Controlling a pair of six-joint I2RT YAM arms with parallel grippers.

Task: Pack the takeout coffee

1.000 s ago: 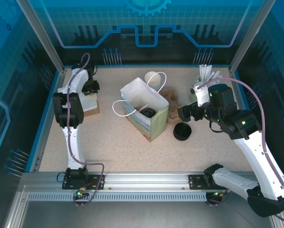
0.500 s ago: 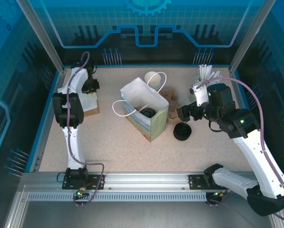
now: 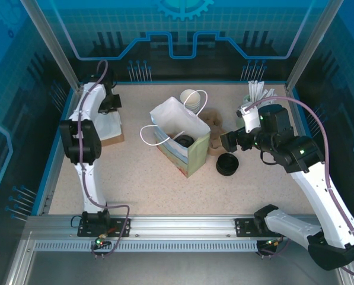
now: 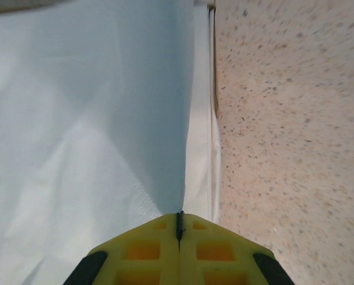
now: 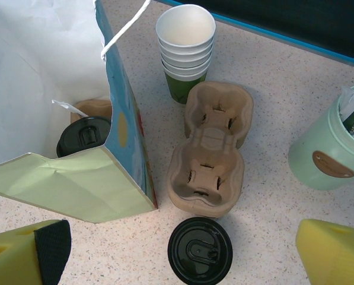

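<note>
At the far left of the table point(image 3: 153, 178), my left gripper point(image 4: 178, 221) was rising off the stack of white napkins point(image 4: 93, 119). Its jaws were pressed together, and a fold of the top napkin point(image 4: 195, 154) ran into the seam, so I judged it pinched. In the centre the paper bag point(image 3: 194, 157) stood open with one black-lidded cup point(image 5: 83, 135) inside. A stack of paper cups point(image 5: 185, 41) and a pulp cup carrier point(image 5: 211, 148) stood just right of the bag. A second lidded cup point(image 5: 200, 250) waited on the table near the carrier. My right gripper point(image 3: 229, 142) hovered above it, jaws wide apart and holding nothing, with a mint-green canister point(image 5: 325, 148) further right. I read the step as fetching a napkin. Next I needed to finish lifting one sheet clear, then carry it right to the bag's mouth.
</note>
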